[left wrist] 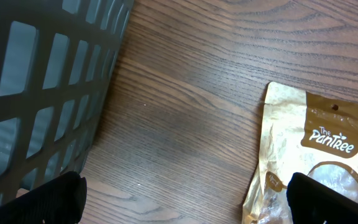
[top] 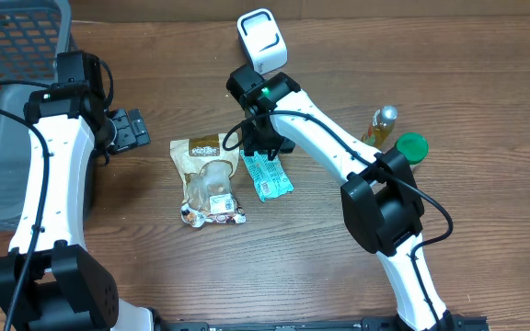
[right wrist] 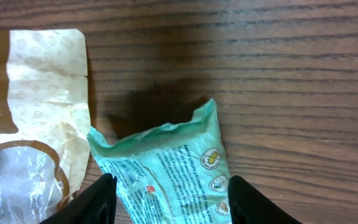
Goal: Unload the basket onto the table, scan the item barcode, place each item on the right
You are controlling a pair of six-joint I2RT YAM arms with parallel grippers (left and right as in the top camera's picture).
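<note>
Teal packet point(right wrist: 166, 168) lies on the table point(right wrist: 291, 62) beside the beige pouch point(right wrist: 36, 106), the right gripper point(right wrist: 171, 186) half-spread astride its end, likely to lift it toward the white scanner point(top: 260, 37), while the left gripper point(left wrist: 185, 186) hangs wide open.

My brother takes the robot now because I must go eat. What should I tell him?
Left gripper: open, empty, beside the basket.
Right gripper: fingers either side of the teal packet; grip unclear.
Packet lies beside the brown pouch; white scanner stands beyond the right gripper.
Done: packet reached.
To do: lift it and scan it at the scanner.
</note>
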